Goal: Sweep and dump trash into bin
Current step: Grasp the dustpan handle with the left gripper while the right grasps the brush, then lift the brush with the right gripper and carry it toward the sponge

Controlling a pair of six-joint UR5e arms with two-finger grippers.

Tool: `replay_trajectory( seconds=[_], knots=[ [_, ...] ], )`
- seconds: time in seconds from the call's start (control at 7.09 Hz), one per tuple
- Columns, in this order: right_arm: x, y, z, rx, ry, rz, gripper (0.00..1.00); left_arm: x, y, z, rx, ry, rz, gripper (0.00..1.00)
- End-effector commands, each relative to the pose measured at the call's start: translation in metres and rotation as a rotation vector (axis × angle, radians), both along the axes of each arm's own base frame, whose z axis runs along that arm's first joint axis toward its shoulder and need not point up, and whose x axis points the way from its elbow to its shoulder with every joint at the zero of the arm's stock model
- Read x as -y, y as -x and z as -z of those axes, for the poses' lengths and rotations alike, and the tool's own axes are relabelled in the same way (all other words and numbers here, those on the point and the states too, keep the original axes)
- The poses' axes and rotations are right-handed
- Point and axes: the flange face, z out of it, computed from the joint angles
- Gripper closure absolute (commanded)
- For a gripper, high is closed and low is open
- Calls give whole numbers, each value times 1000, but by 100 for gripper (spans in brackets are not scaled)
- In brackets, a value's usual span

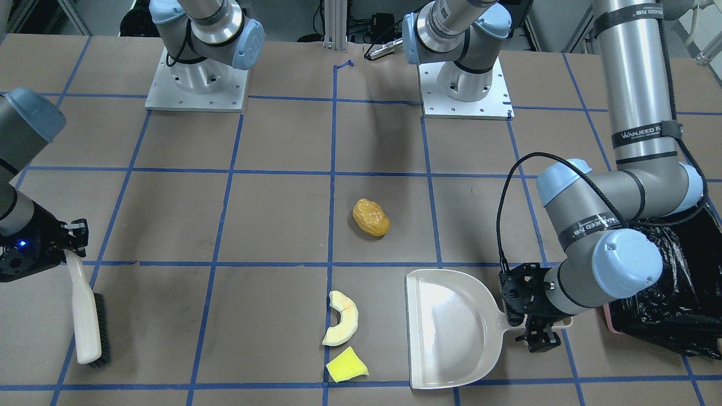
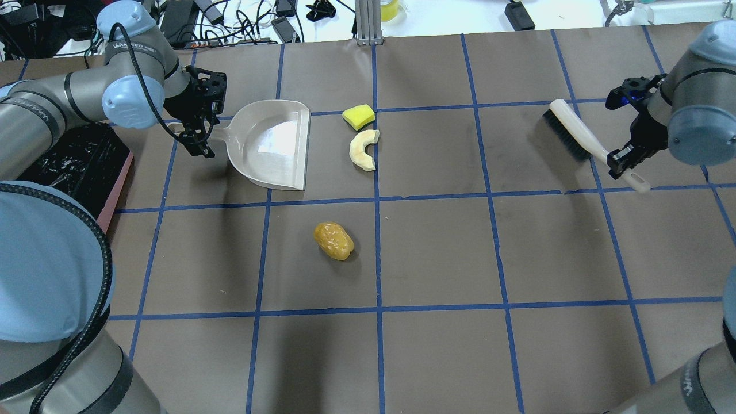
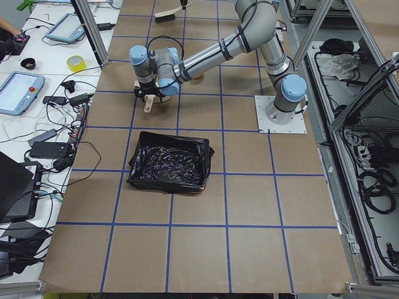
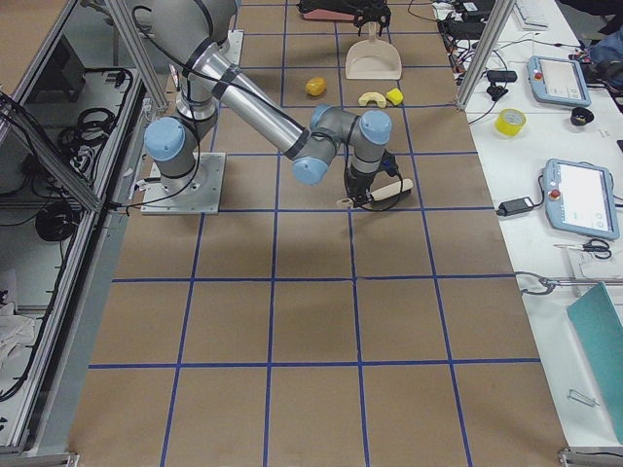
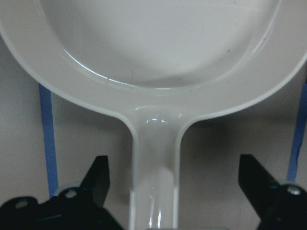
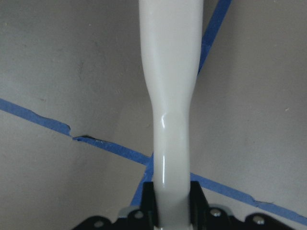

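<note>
**A robotics lab, not a household floor**

Two industrial arms, the left arm (image 3: 206, 53) and the right arm (image 4: 253, 107), stand bolted through metal base plates (image 1: 169, 98) to a large surface (image 2: 437, 253). The surface is papered brown and ruled into squares with blue tape (image 2: 378, 259). Aluminium frame posts (image 2: 368, 23) rise at its far edge. White side benches (image 4: 555, 350) carry teach pendants (image 4: 582, 198), a roll of yellow tape (image 4: 509, 122), a power brick (image 3: 47, 149) and tangled cables (image 3: 62, 134).
</note>
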Motion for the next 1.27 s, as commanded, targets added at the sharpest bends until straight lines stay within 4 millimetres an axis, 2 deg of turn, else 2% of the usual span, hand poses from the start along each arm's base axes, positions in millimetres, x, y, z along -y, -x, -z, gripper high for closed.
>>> replay_trajectory(
  seconds=[0.0,0.14,0.42,0.56,0.71,0.85,0.99,1.13],
  knots=[
    [11,-71,-24,-1,9,123,100,-2,5,14,2,-1,3,5],
    [15,-125,-27,-7,14,124,100,-2,5,18,2,-4,3,5],
    [9,-207,-26,12,22,182,100,-2,5,21,5,1,3,4],
    [5,-238,-23,40,19,203,100,-2,6,21,-1,7,6,12],
    [5,-265,-28,73,34,229,100,-3,7,26,-11,12,12,25],
    [13,-288,-25,73,38,244,100,-5,7,28,-9,18,15,39],
    [21,-316,-10,69,23,268,100,-6,7,27,-5,19,18,77],
    [28,-350,-8,72,40,293,100,-5,6,25,-2,22,20,90]
  ],
)
